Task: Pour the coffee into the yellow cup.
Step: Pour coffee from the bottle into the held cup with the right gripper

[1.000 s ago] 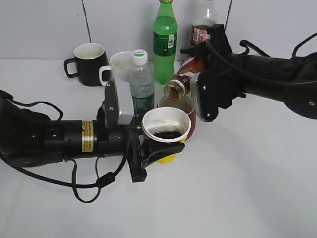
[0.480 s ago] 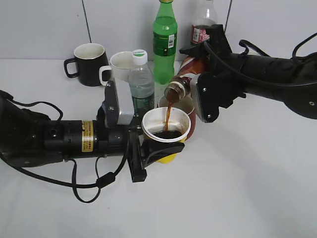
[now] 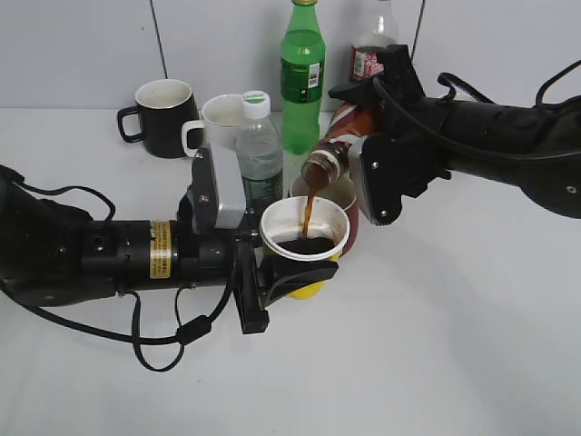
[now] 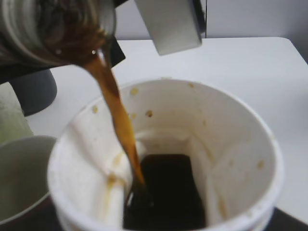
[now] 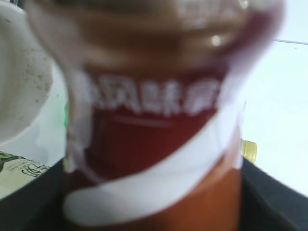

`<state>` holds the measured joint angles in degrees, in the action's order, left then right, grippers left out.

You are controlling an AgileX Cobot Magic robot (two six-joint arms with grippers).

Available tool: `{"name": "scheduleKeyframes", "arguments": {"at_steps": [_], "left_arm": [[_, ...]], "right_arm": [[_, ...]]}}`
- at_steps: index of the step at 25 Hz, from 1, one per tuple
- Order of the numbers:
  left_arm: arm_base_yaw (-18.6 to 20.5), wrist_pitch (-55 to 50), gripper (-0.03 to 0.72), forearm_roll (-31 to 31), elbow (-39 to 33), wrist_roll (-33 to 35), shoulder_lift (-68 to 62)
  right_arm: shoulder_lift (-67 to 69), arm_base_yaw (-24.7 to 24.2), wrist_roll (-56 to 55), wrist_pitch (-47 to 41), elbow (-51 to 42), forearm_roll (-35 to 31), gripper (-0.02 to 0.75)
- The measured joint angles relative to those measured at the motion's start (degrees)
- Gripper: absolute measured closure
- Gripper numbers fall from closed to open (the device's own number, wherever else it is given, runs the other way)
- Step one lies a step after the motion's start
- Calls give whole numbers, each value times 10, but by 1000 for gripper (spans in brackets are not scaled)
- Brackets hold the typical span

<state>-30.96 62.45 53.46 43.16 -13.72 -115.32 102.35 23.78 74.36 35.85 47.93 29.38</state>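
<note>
My left gripper [image 3: 272,272] is shut on the yellow cup [image 3: 310,289], holding it off the table. Its white inside [image 4: 226,144] is stained and holds dark coffee [image 4: 168,192] at the bottom. My right gripper [image 3: 363,136] is shut on the brown coffee bottle [image 3: 340,136], tilted mouth-down to the left above the cup. A brown stream [image 3: 308,209] runs from the bottle mouth [image 3: 318,165] into the cup; the left wrist view shows it too [image 4: 115,106]. The bottle's red and white label [image 5: 144,144] fills the right wrist view.
Behind the cup stand a dark red mug [image 3: 347,195], a clear water bottle [image 3: 260,154], a white mug [image 3: 218,123], a black mug [image 3: 162,116], a green soda bottle [image 3: 301,73] and a cola bottle [image 3: 370,50]. A white wall lies behind.
One second ago the tilted bottle was not pouring. Since half a second ago a coffee stream has been falling into the cup. Both arms have stayed in place.
</note>
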Motion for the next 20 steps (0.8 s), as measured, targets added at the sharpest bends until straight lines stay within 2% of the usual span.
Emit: {"name": "scheduleKeyframes", "arguments": {"at_steps": [20], "left_arm": [[0,0,299,0,0,0,0]], "right_arm": [[0,0,12,0,0,0,236]]}}
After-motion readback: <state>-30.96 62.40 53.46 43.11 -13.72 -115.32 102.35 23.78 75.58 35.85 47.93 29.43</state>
